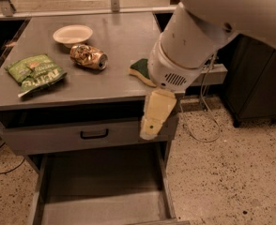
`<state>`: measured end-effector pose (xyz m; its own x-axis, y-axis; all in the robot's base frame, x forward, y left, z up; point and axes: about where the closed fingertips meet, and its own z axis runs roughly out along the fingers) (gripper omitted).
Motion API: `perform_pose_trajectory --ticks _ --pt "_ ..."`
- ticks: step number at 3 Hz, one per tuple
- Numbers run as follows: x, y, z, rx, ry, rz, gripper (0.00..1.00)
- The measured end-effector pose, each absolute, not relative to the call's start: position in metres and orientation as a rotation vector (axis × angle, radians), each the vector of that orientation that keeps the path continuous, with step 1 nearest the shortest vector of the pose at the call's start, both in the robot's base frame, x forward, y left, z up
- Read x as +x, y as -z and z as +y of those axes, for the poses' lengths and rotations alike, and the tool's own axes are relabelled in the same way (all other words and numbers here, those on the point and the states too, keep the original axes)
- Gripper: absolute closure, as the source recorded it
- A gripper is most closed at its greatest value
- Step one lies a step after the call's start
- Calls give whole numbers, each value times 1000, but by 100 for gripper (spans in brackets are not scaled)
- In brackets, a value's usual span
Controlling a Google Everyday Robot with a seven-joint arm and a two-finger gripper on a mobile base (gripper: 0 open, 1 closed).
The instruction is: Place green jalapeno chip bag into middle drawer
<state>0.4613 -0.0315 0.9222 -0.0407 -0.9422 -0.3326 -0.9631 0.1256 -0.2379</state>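
Note:
The green jalapeno chip bag [34,72] lies on the grey table top near its left front edge. The middle drawer [100,191] is pulled out below the table, its flat grey floor bare. My gripper [155,115] hangs from the big white arm at the table's front right edge, in front of the drawer front, well to the right of the bag and above the drawer's right wall. It holds nothing that I can see.
A white bowl [72,33] and a crushed can [88,56] sit on the table behind the bag. A green-and-yellow sponge [140,69] is partly hidden by the arm. A shut drawer front with a black handle [94,134] sits above the open drawer. A dark cabinet [257,83] stands at right.

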Motion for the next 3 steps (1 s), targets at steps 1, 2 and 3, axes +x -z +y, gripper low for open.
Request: perform_pose_trajectory --ticks 1,2,3 --pt "478 -920 15 -1849 -152 1906 0" --pt "494 -941 63 -1903 -159 1750 0" --pt "499 -966 101 -1951 -187 1613 0"
